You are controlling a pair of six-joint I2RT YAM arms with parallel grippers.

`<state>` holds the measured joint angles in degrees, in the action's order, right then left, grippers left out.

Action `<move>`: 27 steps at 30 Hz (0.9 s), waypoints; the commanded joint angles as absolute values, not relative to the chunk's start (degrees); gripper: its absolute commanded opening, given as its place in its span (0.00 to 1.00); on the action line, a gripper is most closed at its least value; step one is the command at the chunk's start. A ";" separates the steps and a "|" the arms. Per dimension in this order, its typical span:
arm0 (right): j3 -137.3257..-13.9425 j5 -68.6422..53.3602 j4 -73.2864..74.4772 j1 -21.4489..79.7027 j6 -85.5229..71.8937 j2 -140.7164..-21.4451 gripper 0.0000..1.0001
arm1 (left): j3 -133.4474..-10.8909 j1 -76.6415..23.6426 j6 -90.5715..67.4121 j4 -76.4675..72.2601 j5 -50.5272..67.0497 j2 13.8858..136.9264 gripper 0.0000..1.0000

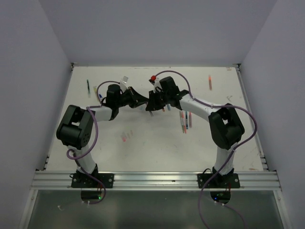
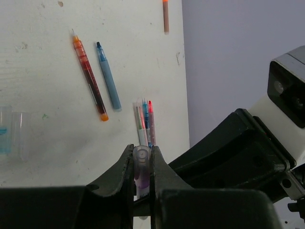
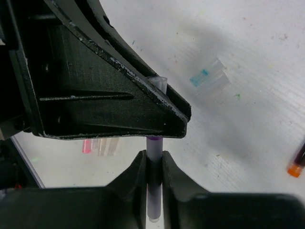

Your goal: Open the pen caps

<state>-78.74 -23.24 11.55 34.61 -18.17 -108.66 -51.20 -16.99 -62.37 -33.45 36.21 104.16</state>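
At the near edge of the white counter (image 1: 152,148), the black-and-white left arm (image 1: 78,131) and the matching right arm (image 1: 225,125) rise from their bases and bend inward, so that their tips meet above the middle of the counter. The right gripper (image 3: 153,155) is closed on a thin purple plastic pen barrel (image 3: 154,191), with a finger pressed against each side. The barrel runs straight on into the left gripper (image 2: 141,150), which is clamped on a small translucent plastic pen cap (image 2: 141,169) with a purple tint showing through it. In the right wrist view the cap's clear end pokes out just past the black fingers. The joint between cap and barrel is hidden behind the left gripper, so I cannot tell whether the cap is seated or pulled free. Both are held above the counter. Just beyond the left gripper a cluster of thin coloured pens (image 2: 145,121) lies side by side. Farther on, a blue plastic pen (image 2: 108,76) and an orange-red plastic pen (image 2: 89,78) lie near each other, and a second orange pen (image 2: 165,14) lies well apart beyond them. Two loose clear plastic caps (image 3: 209,76), one with a blue-green end, lie together on the counter. Toward the far left lies a dark green thin pen (image 1: 88,87), and on top of the right gripper sits a small red piece (image 1: 153,78), too small to identify.
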 commanded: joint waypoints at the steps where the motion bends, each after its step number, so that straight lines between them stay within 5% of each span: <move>1: -81.12 -23.22 10.28 35.33 -18.46 -109.16 0.00 | -51.42 -16.70 -63.37 -36.30 37.09 101.87 0.00; 4: -79.46 -15.07 12.47 37.61 -15.57 -107.85 0.00 | -51.50 -16.26 -63.63 -34.03 35.17 101.16 0.00; 8: -72.80 23.14 13.37 47.42 -8.02 -104.25 0.00 | -52.03 -13.63 -66.87 -33.04 32.34 100.81 0.00; 11: -68.49 39.61 11.53 51.49 -5.89 -103.36 0.00 | -52.82 -12.22 -69.78 -34.45 33.22 101.25 0.00; 14: -66.88 35.54 11.16 49.59 -6.23 -100.99 0.00 | -53.35 -11.78 -69.79 -36.29 34.36 101.34 0.00; 19: -62.49 -4.68 4.49 39.39 -13.78 -95.20 0.00 | -52.65 -11.69 -65.41 -36.14 35.16 100.90 0.00; 27: -71.53 -4.14 11.07 30.06 -15.47 -99.04 0.00 | -56.52 -12.04 -47.03 -14.16 25.58 99.76 0.00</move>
